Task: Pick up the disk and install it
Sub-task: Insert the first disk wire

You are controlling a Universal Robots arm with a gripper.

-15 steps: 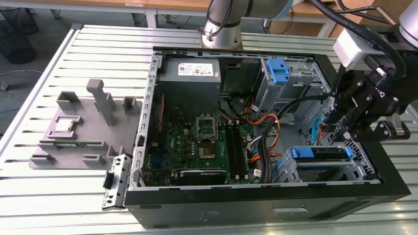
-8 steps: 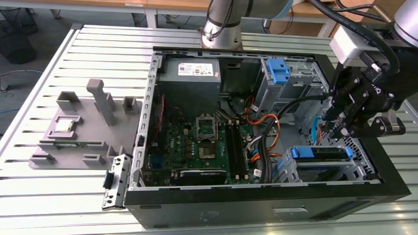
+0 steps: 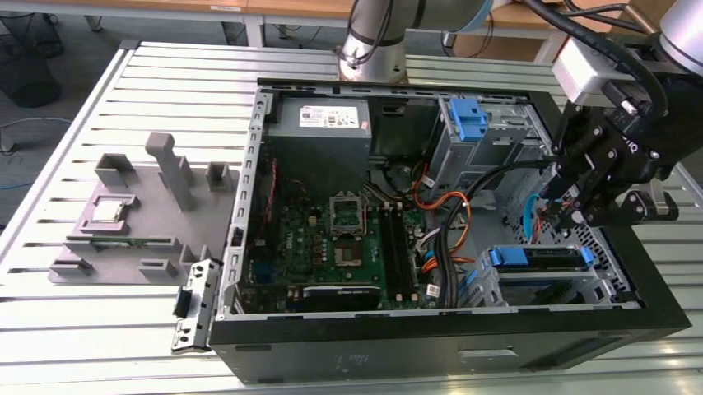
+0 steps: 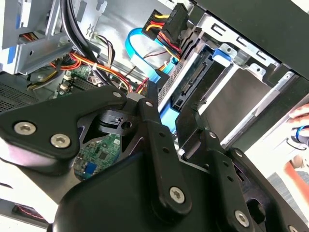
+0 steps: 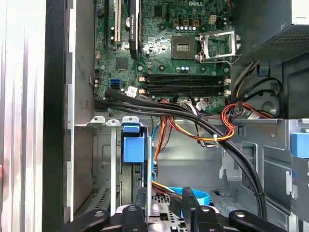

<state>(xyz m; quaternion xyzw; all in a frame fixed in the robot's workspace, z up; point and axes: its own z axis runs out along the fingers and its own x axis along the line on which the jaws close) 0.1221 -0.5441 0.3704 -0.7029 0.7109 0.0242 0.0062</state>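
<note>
The disk (image 3: 535, 258), edged by its blue carrier, lies in the lower drive bay at the near corner of the open computer case (image 3: 329, 350), on the exterior view's right. My gripper (image 3: 588, 216) hangs just above and slightly behind that bay, apart from the disk. In the second wrist view the black fingers (image 4: 150, 104) stand open beside the disk's connector end (image 4: 195, 79), with the carrier's blue edge showing in the gap. The first wrist view shows the gripper (image 5: 164, 194) with cables between its fingers and the carrier's blue tab (image 5: 133, 147) close by.
The grey power supply (image 3: 318, 117) sits at the case's back. A separate blue bracket (image 3: 467, 119) sits in the upper cage. Orange and black cables (image 3: 445, 214) cross beside the motherboard (image 3: 329, 239). A grey fixture (image 3: 132, 214) stands on the slatted table. A person's hand (image 4: 301, 116) is nearby.
</note>
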